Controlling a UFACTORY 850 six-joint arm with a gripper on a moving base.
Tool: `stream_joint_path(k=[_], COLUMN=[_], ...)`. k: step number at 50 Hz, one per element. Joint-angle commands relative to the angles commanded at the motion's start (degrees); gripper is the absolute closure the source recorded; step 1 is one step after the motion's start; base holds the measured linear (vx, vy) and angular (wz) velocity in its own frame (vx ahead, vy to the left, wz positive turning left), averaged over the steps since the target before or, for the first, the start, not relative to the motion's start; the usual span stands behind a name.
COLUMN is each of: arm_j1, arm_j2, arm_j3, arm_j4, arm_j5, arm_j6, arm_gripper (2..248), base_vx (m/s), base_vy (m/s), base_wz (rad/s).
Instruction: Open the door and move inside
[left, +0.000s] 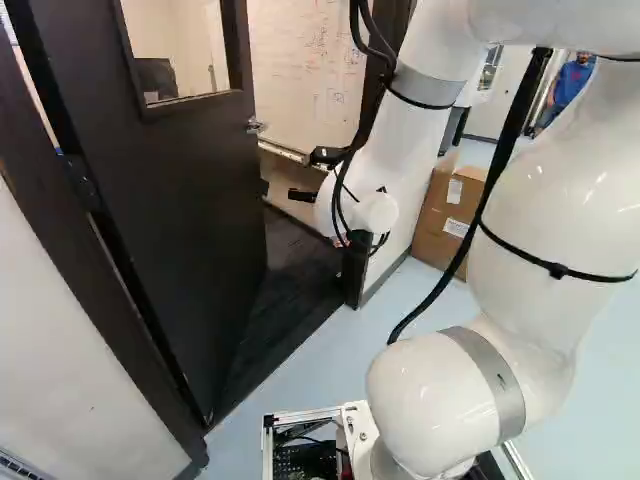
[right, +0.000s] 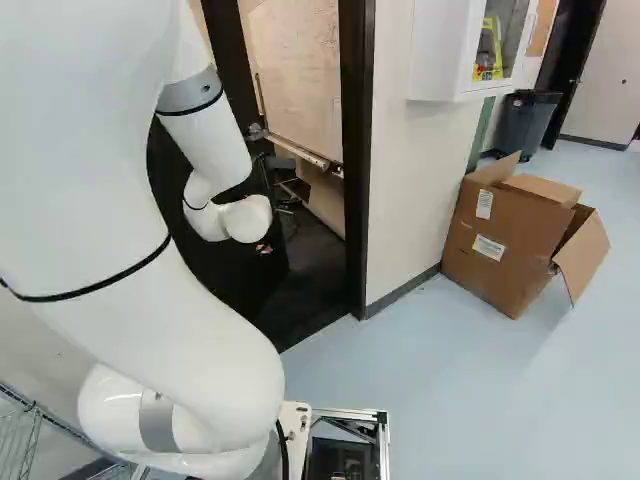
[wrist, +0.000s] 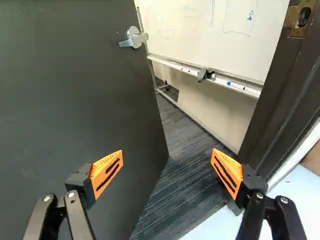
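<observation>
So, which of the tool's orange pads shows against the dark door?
The pad farther from the brass strike plate; the other pad shows against carpet and door frame.

A brown, open-flapped cardboard box (right: 505, 240) stands on smooth pale-blue floor (right: 480, 400). Beyond it is a black bin (right: 527, 124); left of it in the right base view, past a white wall (right: 400, 190), a large whiteboard (right: 300, 75).
</observation>
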Motion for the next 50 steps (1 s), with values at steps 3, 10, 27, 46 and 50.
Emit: stream_joint_path(k=[3, 10, 27, 46, 50], arm_j1=[0.01, 0.01, 0.01, 0.01, 0.01], arm_j2=[0.07, 0.14, 0.14, 0.14, 0.14], arm_j3=[0.08, 0.14, 0.14, 0.14, 0.14], arm_j4=[0.21, 0.39, 0.39, 0.39, 0.39], arm_j5=[-0.02, -0.04, -0.04, -0.04, -0.04], arm_j6=[0.0, 0.0, 0.0, 0.0, 0.0], arm_gripper=[3, 3, 3, 3, 3], base_vx=[0.0, 0.0, 0.0, 0.0, 0.0], base_vy=[0.0, 0.0, 0.0, 0.0, 0.0], base_wz=[0.0, 0.0, 0.0, 0.0, 0.0])
